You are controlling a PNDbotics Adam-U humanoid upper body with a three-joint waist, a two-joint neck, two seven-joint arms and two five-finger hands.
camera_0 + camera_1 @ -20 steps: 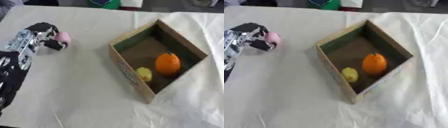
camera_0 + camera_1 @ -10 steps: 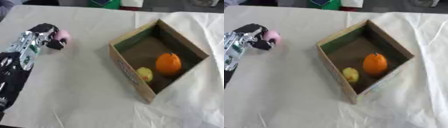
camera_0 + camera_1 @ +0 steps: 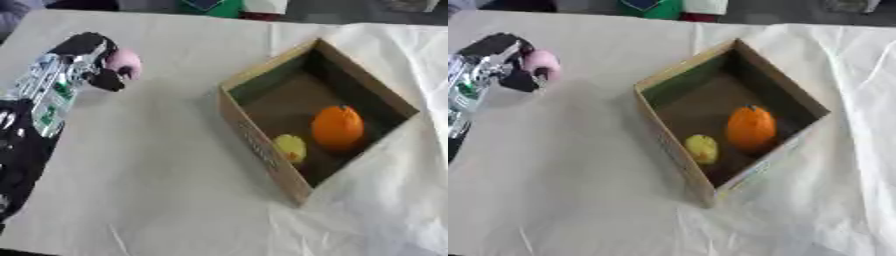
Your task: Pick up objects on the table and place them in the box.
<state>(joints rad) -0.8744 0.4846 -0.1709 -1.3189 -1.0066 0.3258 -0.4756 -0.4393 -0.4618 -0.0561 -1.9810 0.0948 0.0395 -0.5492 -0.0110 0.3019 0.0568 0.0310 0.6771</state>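
Bare table [image 3: 157, 165] between hand [image 3: 87, 60] and box [image 3: 262, 145]

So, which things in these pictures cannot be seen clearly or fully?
- The pink object: the left hand curls round it, hiding its left side and what it is.
- The yellow object in the box: too blurred to identify.
- The right hand: in neither view.
- Green and white things at the far edge: cut off by the picture's top.

a test bench: cloth-covered table [image 3: 166, 200] with cardboard box [image 3: 262, 150].
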